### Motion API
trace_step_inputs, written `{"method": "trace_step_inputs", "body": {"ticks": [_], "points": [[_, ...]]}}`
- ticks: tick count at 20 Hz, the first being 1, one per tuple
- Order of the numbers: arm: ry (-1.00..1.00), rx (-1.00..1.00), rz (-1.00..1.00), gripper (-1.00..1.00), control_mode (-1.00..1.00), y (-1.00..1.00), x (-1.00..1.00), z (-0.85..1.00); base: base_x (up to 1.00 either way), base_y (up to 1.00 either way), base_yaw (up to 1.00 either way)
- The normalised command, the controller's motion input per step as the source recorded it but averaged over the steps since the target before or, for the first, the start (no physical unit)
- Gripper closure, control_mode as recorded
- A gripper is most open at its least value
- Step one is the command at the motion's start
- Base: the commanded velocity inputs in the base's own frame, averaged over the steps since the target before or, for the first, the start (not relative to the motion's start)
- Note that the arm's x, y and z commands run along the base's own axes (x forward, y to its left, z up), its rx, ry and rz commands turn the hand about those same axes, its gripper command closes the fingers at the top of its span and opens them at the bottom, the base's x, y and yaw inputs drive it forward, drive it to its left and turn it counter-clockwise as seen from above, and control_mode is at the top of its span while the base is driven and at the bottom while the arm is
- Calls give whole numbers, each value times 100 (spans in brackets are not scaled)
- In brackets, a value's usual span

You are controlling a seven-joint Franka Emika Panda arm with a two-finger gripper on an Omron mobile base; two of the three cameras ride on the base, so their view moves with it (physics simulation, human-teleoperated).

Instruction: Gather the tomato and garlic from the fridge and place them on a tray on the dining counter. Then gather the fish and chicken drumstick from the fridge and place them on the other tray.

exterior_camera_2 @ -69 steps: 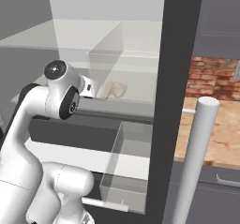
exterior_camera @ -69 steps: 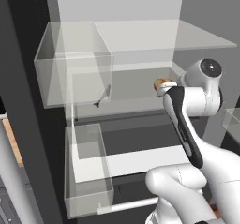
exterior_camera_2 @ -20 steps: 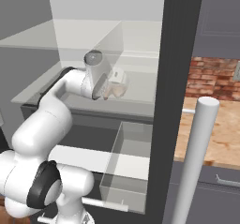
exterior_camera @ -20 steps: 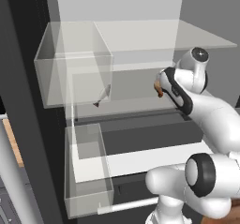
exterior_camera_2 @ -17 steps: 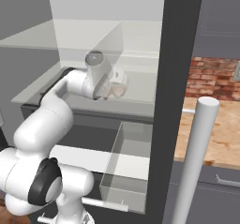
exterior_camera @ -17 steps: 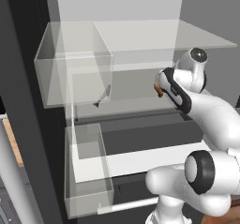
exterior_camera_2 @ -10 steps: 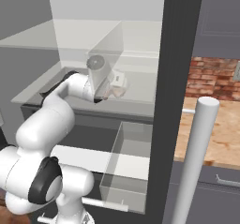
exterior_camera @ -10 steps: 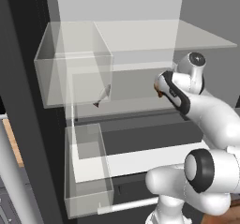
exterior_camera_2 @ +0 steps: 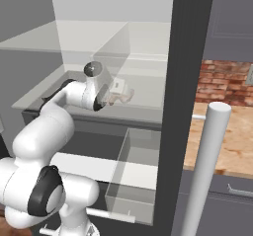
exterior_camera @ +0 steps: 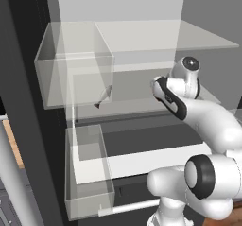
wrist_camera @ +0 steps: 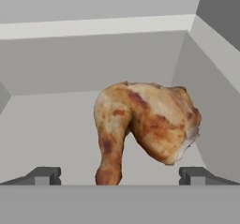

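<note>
The browned, glossy chicken drumstick [wrist_camera: 145, 127] lies on the pale grey fridge shelf [wrist_camera: 51, 124] just ahead of the gripper [wrist_camera: 120, 175], whose fingers [wrist_camera: 44, 175] stand wide and empty; probably light, firm and slippery, best taken at the thick meaty end.

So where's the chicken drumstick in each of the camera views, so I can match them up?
Left base view: hidden behind the arm's wrist, not in it.
Right base view: chicken drumstick near the centre, on the fridge shelf just beyond the open gripper.
Hand view: centre, bone end toward the camera, between the fingertips.
Shared landmark: that grey shelf.
</note>
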Motion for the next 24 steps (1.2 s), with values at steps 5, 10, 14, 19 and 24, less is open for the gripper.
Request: {"method": "trace_step_inputs", "body": {"ticks": [5, 10, 14, 19, 24], "points": [[0, 0, 0, -100, -100, 0, 0, 0, 0, 0, 0], [0, 0, 0, -100, -100, 4, 3, -7, 0, 0, 0], [2, 0, 0, -100, -100, 6, 2, -10, 0, 0, 0], [1, 0, 0, -100, -100, 4, 13, -9, 0, 0, 0], [0, 0, 0, -100, -100, 1, 19, -15, 0, 0, 0]]}}
